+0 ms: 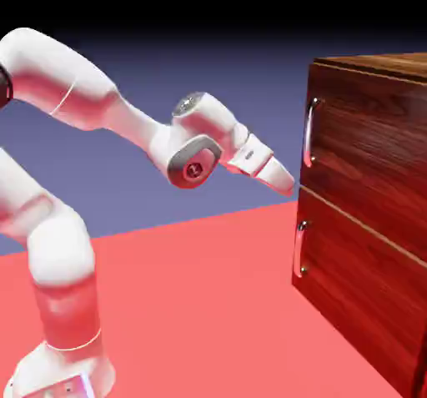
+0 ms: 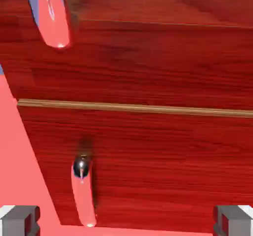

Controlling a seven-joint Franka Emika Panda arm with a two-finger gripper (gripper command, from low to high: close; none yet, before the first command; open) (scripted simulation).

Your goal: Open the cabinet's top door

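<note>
The cabinet (image 1: pixel 367 213) of dark red-brown wood stands at the exterior view's right. The top door (image 1: pixel 371 138) is flush with the front, and its silver handle (image 1: pixel 310 133) runs down its left edge. My gripper (image 1: pixel 285 184) hangs just left of the cabinet, near the seam between the two panels and a little below that handle, touching nothing. In the hand view the top door (image 2: pixel 158 52) fills the upper half, its handle (image 2: pixel 49 12) at the upper left. My gripper (image 2: pixel 126 222) is open there: grey fingertips (image 2: pixel 20 220) sit far apart with nothing between them.
The lower panel (image 1: pixel 359 279) carries its own silver handle (image 1: pixel 300 249), seen in the hand view as the lower handle (image 2: pixel 83 193) below the pale seam (image 2: pixel 148 109). The red table (image 1: pixel 208 304) stretches between the arm's base and the cabinet.
</note>
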